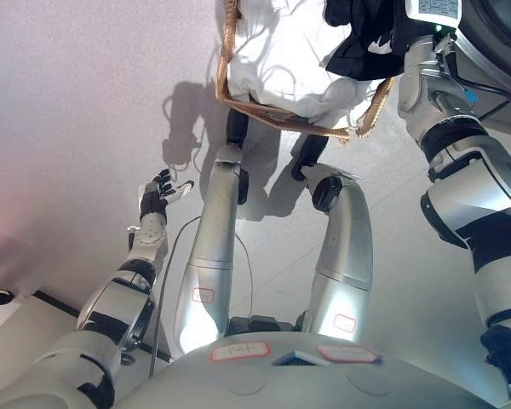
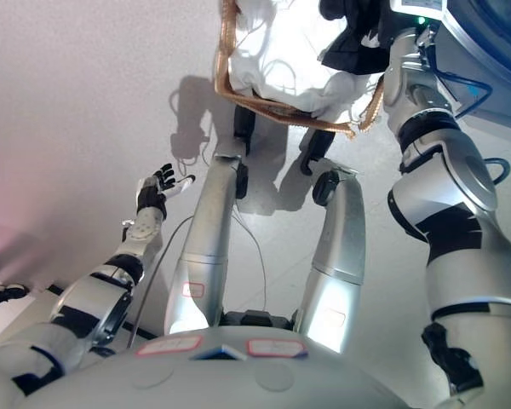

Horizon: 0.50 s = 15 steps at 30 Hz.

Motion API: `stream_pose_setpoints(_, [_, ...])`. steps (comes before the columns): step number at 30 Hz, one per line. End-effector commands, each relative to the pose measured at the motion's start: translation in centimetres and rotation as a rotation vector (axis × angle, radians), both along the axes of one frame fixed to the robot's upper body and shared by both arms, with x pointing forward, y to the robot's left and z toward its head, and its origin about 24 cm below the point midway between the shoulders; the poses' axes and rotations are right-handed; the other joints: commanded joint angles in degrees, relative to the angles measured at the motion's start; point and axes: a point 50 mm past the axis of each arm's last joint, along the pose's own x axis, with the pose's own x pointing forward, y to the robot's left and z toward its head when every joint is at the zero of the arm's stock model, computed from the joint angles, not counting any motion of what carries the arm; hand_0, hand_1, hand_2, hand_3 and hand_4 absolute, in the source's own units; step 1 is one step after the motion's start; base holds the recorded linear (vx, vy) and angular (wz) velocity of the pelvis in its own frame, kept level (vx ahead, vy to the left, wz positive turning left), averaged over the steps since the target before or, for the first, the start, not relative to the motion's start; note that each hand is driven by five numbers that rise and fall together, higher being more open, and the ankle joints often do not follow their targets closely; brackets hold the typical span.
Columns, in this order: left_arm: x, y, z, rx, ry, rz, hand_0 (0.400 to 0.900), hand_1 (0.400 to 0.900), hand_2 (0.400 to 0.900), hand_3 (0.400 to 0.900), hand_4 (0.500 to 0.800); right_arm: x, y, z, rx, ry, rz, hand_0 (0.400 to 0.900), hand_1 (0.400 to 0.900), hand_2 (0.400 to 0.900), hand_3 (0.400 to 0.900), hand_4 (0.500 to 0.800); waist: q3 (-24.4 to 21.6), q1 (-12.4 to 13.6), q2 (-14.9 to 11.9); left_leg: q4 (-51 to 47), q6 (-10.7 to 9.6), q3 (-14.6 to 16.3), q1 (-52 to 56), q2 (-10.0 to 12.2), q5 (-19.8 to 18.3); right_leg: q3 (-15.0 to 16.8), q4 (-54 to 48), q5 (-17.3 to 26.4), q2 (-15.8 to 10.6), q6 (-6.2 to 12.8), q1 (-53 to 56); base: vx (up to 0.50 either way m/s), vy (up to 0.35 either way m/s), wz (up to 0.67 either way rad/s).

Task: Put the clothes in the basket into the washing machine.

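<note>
A woven basket (image 1: 272,114) with a white cloth lining (image 1: 272,51) stands on the floor at the top centre. A black garment (image 1: 364,38) hangs over the basket's right side, bunched against the end of my right arm (image 1: 426,81). That arm reaches up to the garment, and its hand is hidden in or behind the black cloth. The washing machine (image 2: 494,60) shows as a curved dark front at the top right corner. My left hand (image 1: 162,194) is held out low on the left over the floor, open with fingers spread, holding nothing.
Pale grey floor (image 1: 85,102) stretches left of the basket. A light strip with a dark edge (image 1: 17,311) runs along the lower left.
</note>
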Motion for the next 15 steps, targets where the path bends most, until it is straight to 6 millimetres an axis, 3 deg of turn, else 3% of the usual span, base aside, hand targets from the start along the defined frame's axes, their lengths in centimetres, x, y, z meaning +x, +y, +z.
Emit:
stream_pose_setpoints(1, [-2.31, 1.63, -1.18, 0.002, 0.039, 0.085, 0.900, 0.900, 0.900, 0.900, 0.800, -0.14, -2.06, 5.13, -0.033, -0.163, -0.051, 0.900, 0.900, 0.900, 0.900, 0.800, 0.7, 0.4, 2.4, 0.9, 1.0, 1.1, 0.2, -2.6, -5.2, 1.1, 2.3, -5.4, 2.5, 3.21, 3.0, 0.00, 0.000, 0.00])
stream_pose_setpoints(2, [-2.33, 1.61, -1.19, 0.002, 0.039, 0.084, 0.900, 0.900, 0.900, 0.900, 0.800, -0.17, -2.17, 5.05, -0.030, -0.159, -0.055, 0.765, 0.765, 0.765, 0.765, 0.719, 0.6, 0.4, 2.5, 0.8, 1.0, 1.0, 0.2, -2.6, -5.2, 1.1, 2.2, -5.4, 2.5, 3.21, 3.1, 0.00, 0.000, 0.00])
stream_pose_setpoints(4, [-2.38, 1.65, -1.22, 0.000, 0.040, 0.087, 0.900, 0.900, 0.900, 0.900, 0.800, -0.17, -2.24, 5.16, -0.029, -0.158, -0.058, 0.400, 0.400, 0.400, 0.400, 0.500, 0.5, 0.3, 2.6, 0.7, 1.0, 1.1, 0.2, -2.6, -5.0, 1.1, 2.1, -5.3, 2.7, 3.29, 3.2, 0.00, 0.000, 0.00])
stream_pose_setpoints(15, [-2.69, 1.61, -1.45, 0.002, 0.050, 0.084, 0.900, 0.900, 0.900, 0.900, 0.800, -0.18, -2.15, 4.81, -0.013, -0.159, -0.054, 0.400, 0.400, 0.400, 0.400, 0.500, -0.4, 0.1, 2.4, -2.5, 1.2, 1.2, 3.0, -2.1, -3.9, 0.8, 0.0, -4.1, 3.4, 3.56, 5.4, 0.00, 0.000, -0.03])
